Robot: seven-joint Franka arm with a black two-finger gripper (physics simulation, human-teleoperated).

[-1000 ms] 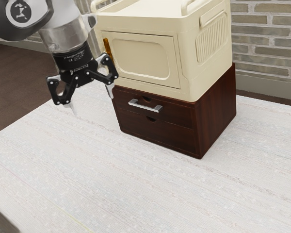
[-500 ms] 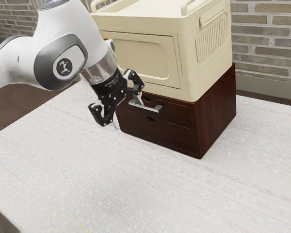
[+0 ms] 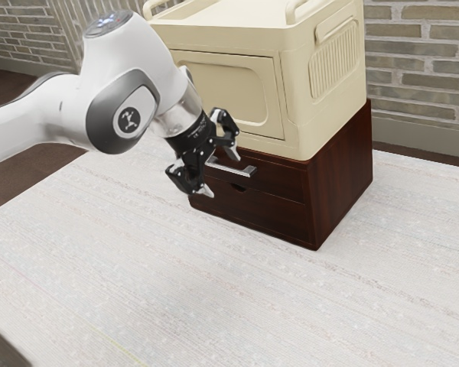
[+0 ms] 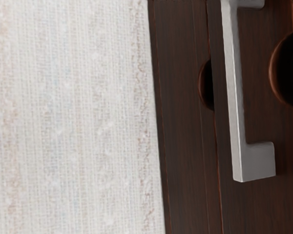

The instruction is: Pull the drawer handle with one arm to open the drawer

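Note:
My gripper [image 3: 222, 173] stands open at the front of the dark wood cabinet [image 3: 275, 214], tilted toward the drawers. One fingertip is by the silver handle [image 3: 243, 170] of the upper drawer, the other lower, before the lower drawer front. The handle's end toward the exterior view's left is partly hidden behind the gripper. In the wrist view, the silver bar handle [image 4: 236, 92] stands out from the upper drawer front [image 4: 259, 204]. Nothing is held. The upper drawer appears closed.
A cream storage box [image 3: 321, 84] rests on top of the cabinet, rising close beside the hand. Pale woven cloth [image 3: 214, 290] covers the surface around the cabinet. A brick wall [image 3: 421, 69] stands behind.
My hand came from the exterior view's left to the cabinet front, turning toward the drawers, then shifted a little further toward the exterior view's right. The drawer and handle have not moved.

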